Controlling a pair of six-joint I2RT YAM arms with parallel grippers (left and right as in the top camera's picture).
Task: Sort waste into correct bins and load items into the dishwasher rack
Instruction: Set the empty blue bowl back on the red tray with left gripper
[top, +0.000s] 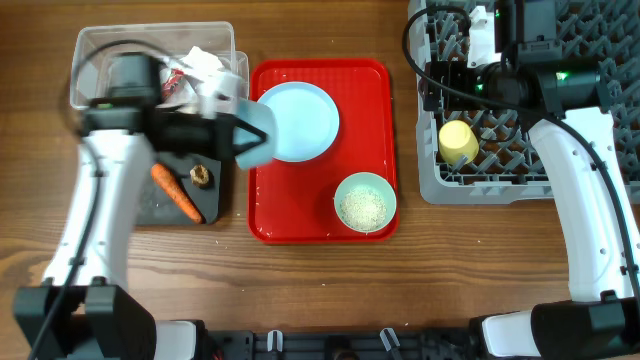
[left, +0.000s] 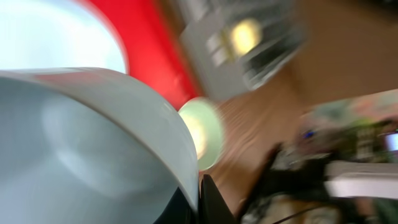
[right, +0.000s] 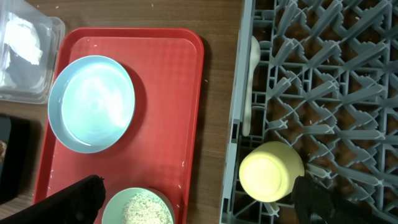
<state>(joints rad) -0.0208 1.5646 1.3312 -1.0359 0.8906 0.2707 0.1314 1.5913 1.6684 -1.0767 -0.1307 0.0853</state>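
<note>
Left tool (top: 240, 136) grips light blue bowl (top: 258, 120) above red tray (top: 310, 200) left edge. Right tool (right: 199, 186) spread wide beside yellow cup (right: 272, 172) in rack (right: 323, 93).

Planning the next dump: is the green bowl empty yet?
Not empty. The green bowl sits upright on the red tray with white grains covering its bottom.

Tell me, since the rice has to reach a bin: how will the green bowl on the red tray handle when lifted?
The pale green bowl looks small and thin-walled, so probably light and stiff. Its loose white grains would likely spill if it tilts. Its smooth rim may slip in a pinch.
</note>
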